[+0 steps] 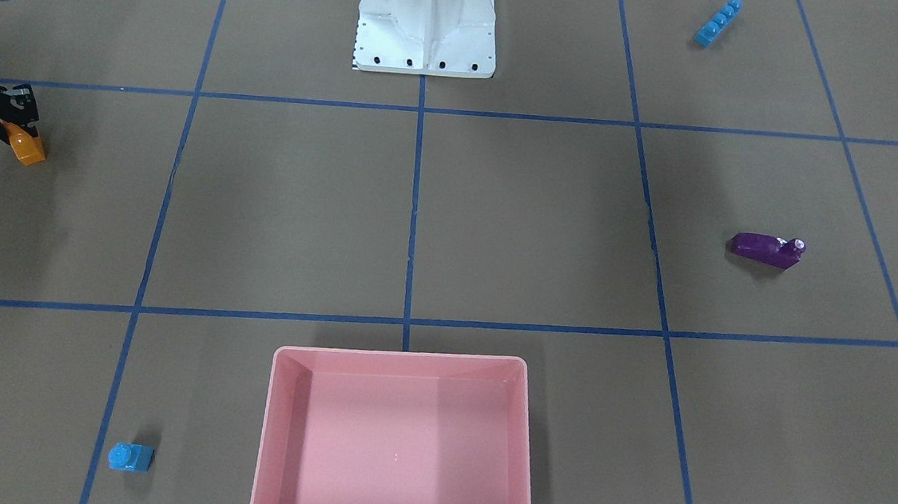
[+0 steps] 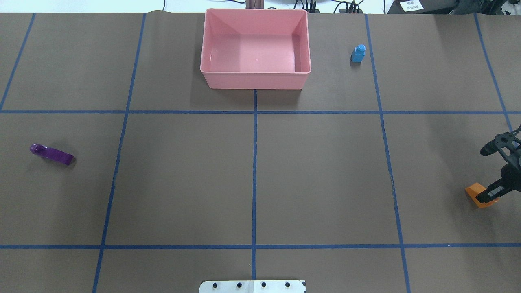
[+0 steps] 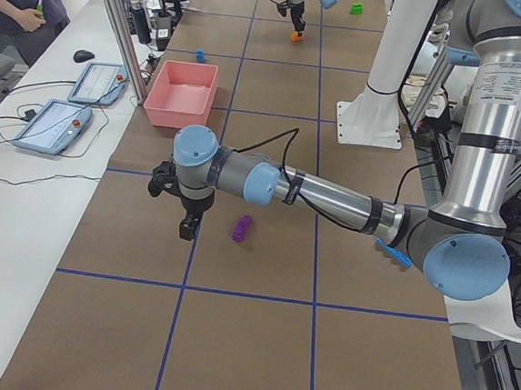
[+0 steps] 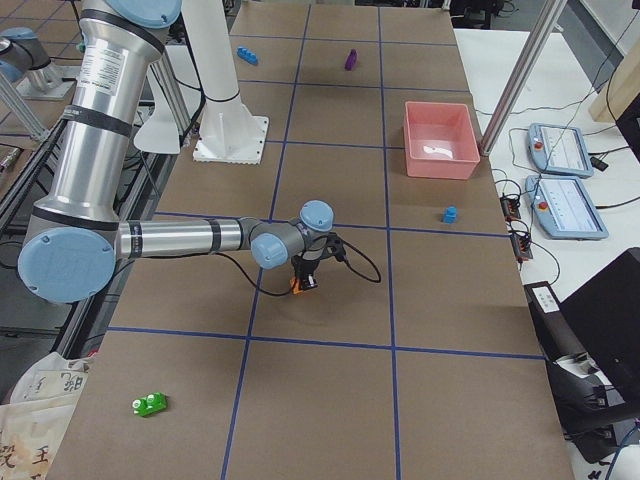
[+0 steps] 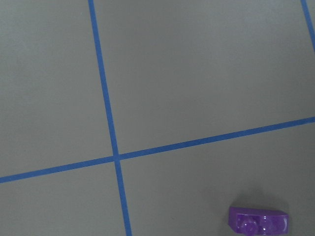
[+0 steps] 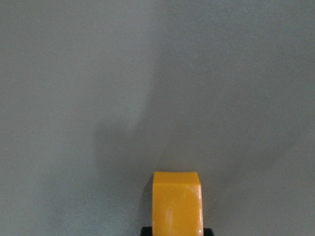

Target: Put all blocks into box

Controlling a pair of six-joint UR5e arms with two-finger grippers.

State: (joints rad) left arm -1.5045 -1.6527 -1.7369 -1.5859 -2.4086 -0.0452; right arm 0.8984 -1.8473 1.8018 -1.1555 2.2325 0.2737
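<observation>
One block, the orange block (image 2: 473, 190), is being clenched between the fingers of the right tool (image 2: 486, 195), far out on the robot's right side of the counter (image 2: 325, 171). In the right wrist view its sloped face is pointing away from the tool, and I cannot tell whether it is hanging clear of the counter or touching it. Ahead of this tool and off to its left, the small blue cube (image 2: 358, 53) is standing upright, near the right wall of the pink box (image 2: 255, 80). The box is lying beyond it in that same diagonal direction, well apart from the tool and holding nothing. The coming carry is turning on that diagonal, forward and leftward, and the right arm looks best placed since it is holding the block. Out past the tool on its right, the green block (image 4: 150, 404) is lying alone. Farthest off, across the counter, the purple block (image 2: 53, 154) is lying on its side, long axis crosswise, just beside the hovering left tool (image 3: 186, 232). That tool is released. The long blue block (image 1: 716, 21) is resting back near the robot base.
</observation>
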